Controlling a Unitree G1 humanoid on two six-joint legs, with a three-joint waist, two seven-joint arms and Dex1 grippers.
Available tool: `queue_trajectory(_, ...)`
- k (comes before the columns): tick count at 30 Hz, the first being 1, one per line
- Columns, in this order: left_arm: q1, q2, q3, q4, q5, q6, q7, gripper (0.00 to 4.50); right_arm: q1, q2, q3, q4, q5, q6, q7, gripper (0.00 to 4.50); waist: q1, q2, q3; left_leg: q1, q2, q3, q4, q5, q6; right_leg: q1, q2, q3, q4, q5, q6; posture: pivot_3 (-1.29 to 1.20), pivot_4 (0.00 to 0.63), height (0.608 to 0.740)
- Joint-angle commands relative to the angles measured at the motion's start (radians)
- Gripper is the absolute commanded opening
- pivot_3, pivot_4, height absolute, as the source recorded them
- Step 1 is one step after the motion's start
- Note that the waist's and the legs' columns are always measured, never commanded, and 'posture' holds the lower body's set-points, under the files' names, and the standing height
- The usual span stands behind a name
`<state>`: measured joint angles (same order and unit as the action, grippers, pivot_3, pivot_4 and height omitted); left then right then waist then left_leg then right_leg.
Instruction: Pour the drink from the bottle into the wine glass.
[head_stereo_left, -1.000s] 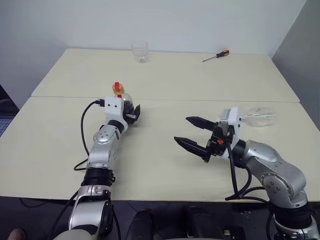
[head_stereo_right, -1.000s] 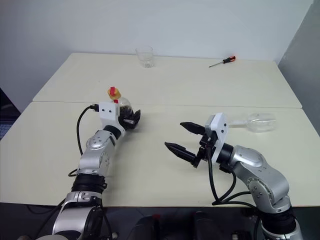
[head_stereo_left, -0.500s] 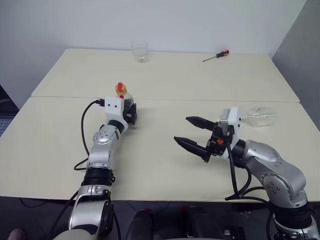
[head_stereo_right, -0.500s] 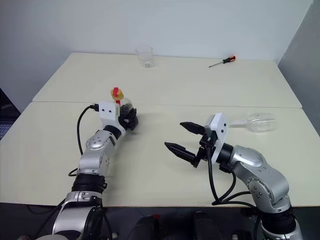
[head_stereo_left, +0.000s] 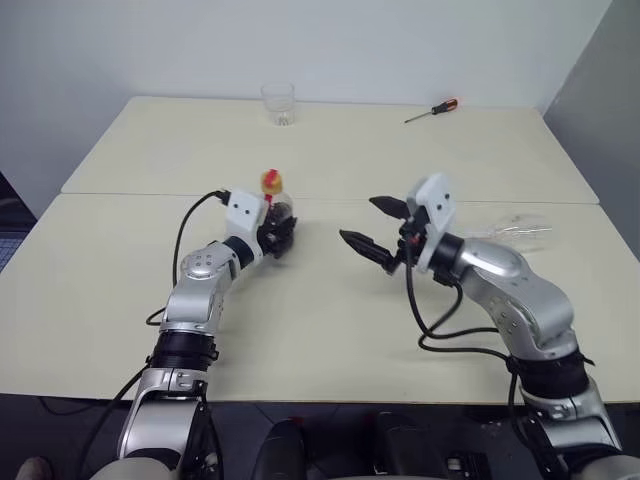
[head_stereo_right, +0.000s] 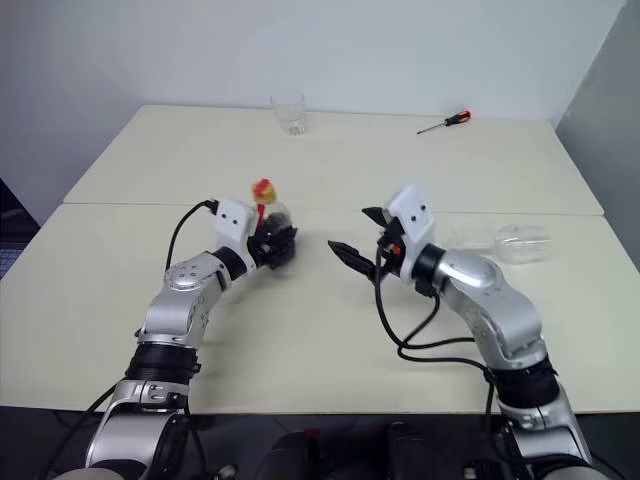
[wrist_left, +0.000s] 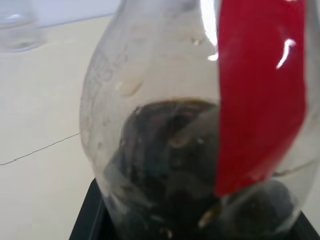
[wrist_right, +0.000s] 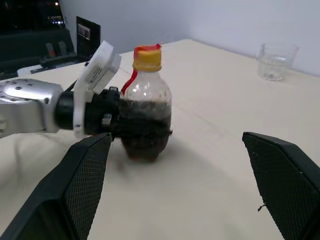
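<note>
Standing upright in the left hand (head_stereo_left: 281, 236), the bottle (wrist_right: 145, 116) points cap-up.

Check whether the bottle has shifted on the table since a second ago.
Yes. The bottle, clamped in the left gripper, now stands further toward the robot's right, below the tumbler in the picture rather than left of it.

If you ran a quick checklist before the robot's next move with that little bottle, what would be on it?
1. Left gripper shut on the bottle: ok.
2. Bottle upright: ok.
3. Yellow cap off for pouring: not ok, it is on.
4. Right gripper open, facing the bottle: ok.
5. Wine glass upright to receive the drink: not ok, it lies on its side.
6. Tumbler and screwdriver out of the way: ok.
</note>
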<state>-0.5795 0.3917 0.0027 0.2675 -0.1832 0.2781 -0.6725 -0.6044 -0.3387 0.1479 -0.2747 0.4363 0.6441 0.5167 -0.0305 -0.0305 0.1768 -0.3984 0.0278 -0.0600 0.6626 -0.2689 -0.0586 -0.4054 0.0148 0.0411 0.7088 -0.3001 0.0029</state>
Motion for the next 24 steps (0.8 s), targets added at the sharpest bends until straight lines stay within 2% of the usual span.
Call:
queue_trajectory(1, -0.039, 0.037, -0.029, -0.123, -0.064, 0.032, -0.137, 1.82, -0.108, 0.037, -0.009, 0.058, -0.012, -0.015, 0.003, 4.50, -0.001, 0.000, 0.000, 0.000, 0.000, 0.000, 0.000, 0.000, 0.000, 0.000, 0.000, 0.000, 0.000, 0.000, 0.000, 0.00, 0.150, 0.740)
queue_trajectory(7, -0.043, 0.057, -0.057, -0.183, -0.103, 0.082, -0.230, 1.82, -0.216, 0.089, -0.030, 0.149, 0.015, 0.013, 0.040, 4.50, -0.001, 0.000, 0.000, 0.000, 0.001, 0.000, 0.000, 0.000, 0.000, 0.000, 0.000, 0.000, 0.001, 0.000, 0.000, 0.00, 0.150, 0.740)
queue_trajectory(24, -0.030, 0.051, -0.069, -0.203, -0.129, 0.124, -0.273, 1.82, -0.300, 0.140, -0.074, 0.192, 0.117, 0.121, 0.099, 4.50, -0.002, 0.002, 0.001, 0.000, 0.001, 0.000, 0.000, 0.000, 0.001, -0.001, -0.001, 0.000, 0.002, 0.000, 0.000, 0.00, 0.150, 0.740)
